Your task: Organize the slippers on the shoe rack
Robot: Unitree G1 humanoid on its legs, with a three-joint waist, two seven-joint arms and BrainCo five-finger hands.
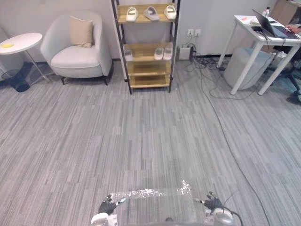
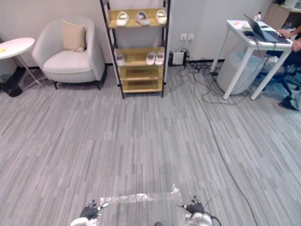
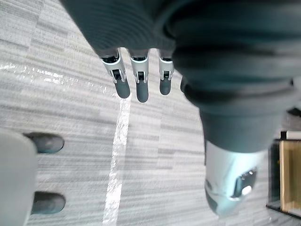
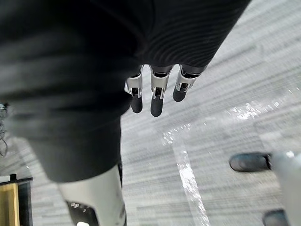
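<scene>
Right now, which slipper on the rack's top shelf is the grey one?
The middle slipper: it is grey, while the left slipper and the right slipper beside it are cream.

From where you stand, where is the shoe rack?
In the left eye view the shoe rack stands against the far wall ahead, between the armchair on its left and the white desk on its right.

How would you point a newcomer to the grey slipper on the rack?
Against the far wall, between the pale armchair and the white desk, stands a wooden shoe rack with a dark frame. Three slippers lie in a row on its top shelf; the grey slipper is the middle one. It is darker than the cream slippers on either side.
</scene>
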